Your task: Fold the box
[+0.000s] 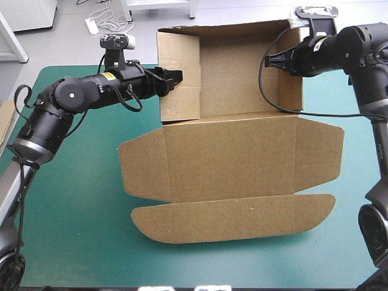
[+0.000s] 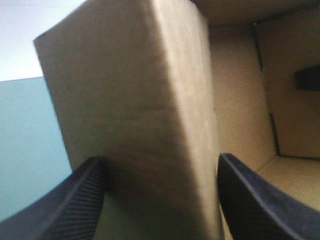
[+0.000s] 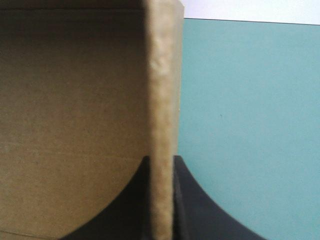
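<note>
Teal-green table (image 1: 73, 206) | box (image 1: 242, 151) walls raised, lid flat | left hand (image 1: 178, 77) spread | right hand (image 1: 270, 60) pinching wall

A teal-green table with one brown box laid on it.

The table (image 1: 73, 194) is covered in teal-green, and the box (image 1: 236, 85) is set on its middle and far part. The far half of the box is stood up as an open tray. Its left wall (image 1: 179, 91) is found between the spread fingers of the left gripper (image 1: 174, 77). Its right wall (image 1: 291, 91) is pinched between the fingers of the right gripper (image 1: 270, 60). The wide lid (image 1: 230, 154) and its rounded flap (image 1: 236, 219) are laid flat on the cover, nearer than both grippers. Bare cover is seen beside each gripper, outside the walls. An edge of more board (image 1: 5, 121) is seen at the table's left edge, well to the left of the left gripper.
</note>
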Controlling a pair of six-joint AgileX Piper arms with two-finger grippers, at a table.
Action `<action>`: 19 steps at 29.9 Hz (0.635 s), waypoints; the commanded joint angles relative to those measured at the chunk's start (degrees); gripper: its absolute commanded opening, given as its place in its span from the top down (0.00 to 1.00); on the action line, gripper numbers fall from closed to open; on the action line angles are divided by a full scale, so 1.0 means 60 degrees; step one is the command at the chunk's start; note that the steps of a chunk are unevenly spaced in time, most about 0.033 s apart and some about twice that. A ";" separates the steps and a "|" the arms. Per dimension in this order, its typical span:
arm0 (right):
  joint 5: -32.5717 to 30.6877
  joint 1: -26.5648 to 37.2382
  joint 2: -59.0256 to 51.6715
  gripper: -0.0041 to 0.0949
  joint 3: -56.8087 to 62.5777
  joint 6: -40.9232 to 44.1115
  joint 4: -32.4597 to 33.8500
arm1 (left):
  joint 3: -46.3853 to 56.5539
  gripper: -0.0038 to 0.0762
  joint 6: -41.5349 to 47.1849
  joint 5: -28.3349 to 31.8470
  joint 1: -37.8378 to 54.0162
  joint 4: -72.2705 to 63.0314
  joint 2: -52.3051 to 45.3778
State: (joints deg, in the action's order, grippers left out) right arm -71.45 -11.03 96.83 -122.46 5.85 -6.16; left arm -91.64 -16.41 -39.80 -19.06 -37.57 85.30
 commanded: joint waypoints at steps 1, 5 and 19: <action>0.0012 -0.0046 -0.0225 0.97 -0.0247 0.0167 -0.0848 | -0.0657 0.38 0.1356 -0.0018 -0.0078 0.1180 -0.0013; 0.0068 -0.0338 0.0013 0.97 -0.0247 0.0192 -0.0660 | -0.1295 0.38 0.3135 -0.0829 -0.0329 0.3370 0.0426; 0.0147 -0.2338 0.1233 0.97 -0.0247 0.1590 0.1428 | -0.2887 0.63 0.5132 -0.3560 -0.1182 0.6736 0.1829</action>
State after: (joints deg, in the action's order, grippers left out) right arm -71.34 -24.00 105.97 -122.46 14.04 5.23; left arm -106.61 13.64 -64.62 -25.27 4.39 98.13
